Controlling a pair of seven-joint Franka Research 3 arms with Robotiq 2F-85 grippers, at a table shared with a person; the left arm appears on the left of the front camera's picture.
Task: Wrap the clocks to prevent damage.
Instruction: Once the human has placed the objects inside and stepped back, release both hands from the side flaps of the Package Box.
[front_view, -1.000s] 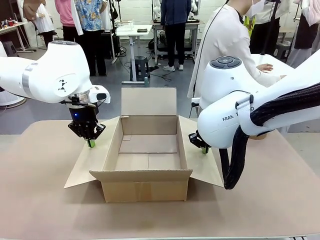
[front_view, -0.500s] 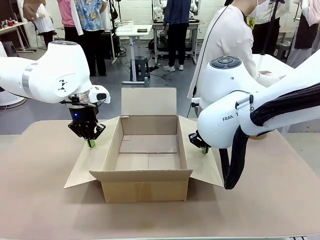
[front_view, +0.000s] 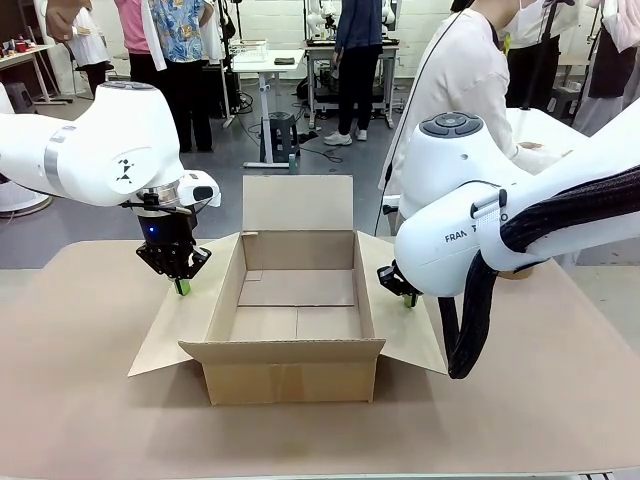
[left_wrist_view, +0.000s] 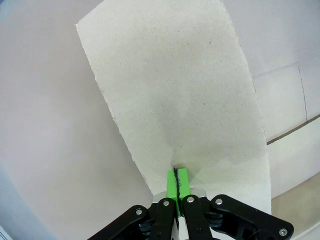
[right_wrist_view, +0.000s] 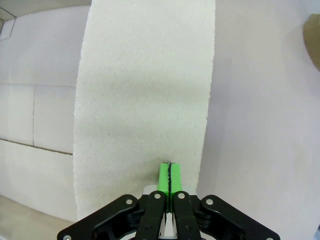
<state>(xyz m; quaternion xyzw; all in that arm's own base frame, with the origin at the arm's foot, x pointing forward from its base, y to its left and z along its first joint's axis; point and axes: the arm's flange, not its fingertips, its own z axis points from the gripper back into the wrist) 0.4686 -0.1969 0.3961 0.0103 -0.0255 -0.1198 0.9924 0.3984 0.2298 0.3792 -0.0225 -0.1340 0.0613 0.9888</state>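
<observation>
If left gripper (front_view: 181, 288) skids on left flap (front_view: 185, 325): flap may spring up and box (front_view: 290, 375) may shift, since a narrow tip is pressing on smooth board.
right gripper (front_view: 410, 298) risk: same on right flap (front_view: 400, 322); pressing too hard may crease it.
left gripper state: clenched, pads together, grasping nothing, tip seems to rest on flap.
right gripper state: clenched, nothing held, tip on flap.
clocks: cannot tell where they are.
box: brown corrugated cardboard, rectangular, open top, far flap upright, side flaps splayed.
flap surface: matte, grainy, pale.
table (front_view: 80, 400): flat, brown paper-like cover.
</observation>
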